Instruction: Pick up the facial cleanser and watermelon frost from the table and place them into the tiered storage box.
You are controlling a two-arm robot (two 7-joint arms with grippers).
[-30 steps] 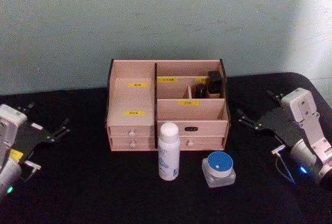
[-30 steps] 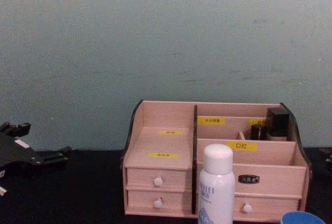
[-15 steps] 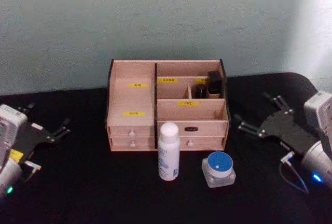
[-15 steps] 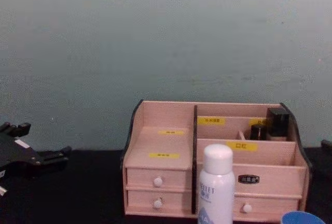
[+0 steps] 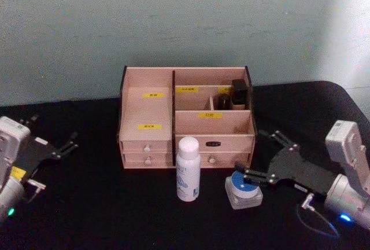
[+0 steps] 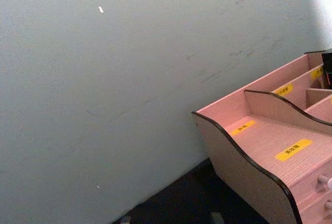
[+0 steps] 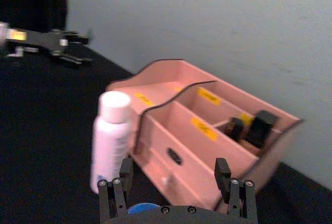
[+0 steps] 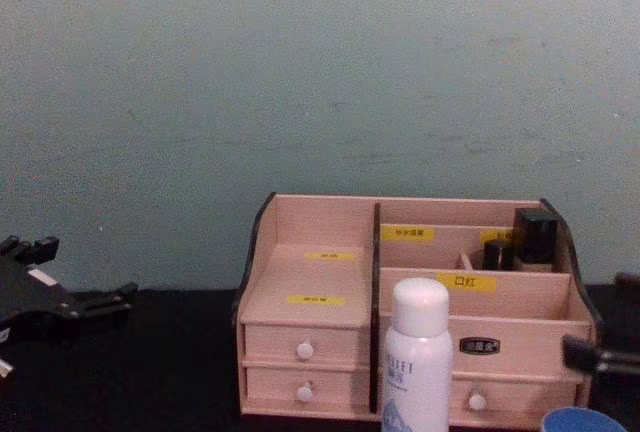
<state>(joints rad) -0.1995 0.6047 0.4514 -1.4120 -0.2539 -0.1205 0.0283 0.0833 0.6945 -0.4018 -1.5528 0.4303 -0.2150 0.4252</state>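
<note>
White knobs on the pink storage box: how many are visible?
3: the upper left knob, the lower left knob, the lower right knob. The white bottle may hide another.

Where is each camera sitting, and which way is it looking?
Head: high up, looking down at the storage box, white bottle and blue-lidded jar; left gripper and right gripper show.
Chest: low, looking across at the box's drawers; left gripper at the left edge.
Left wrist: on the left arm, facing the wall and box's side.
Right wrist: looking past the open right gripper at bottle and box.
Shared: head and chest see the bottle.
</note>
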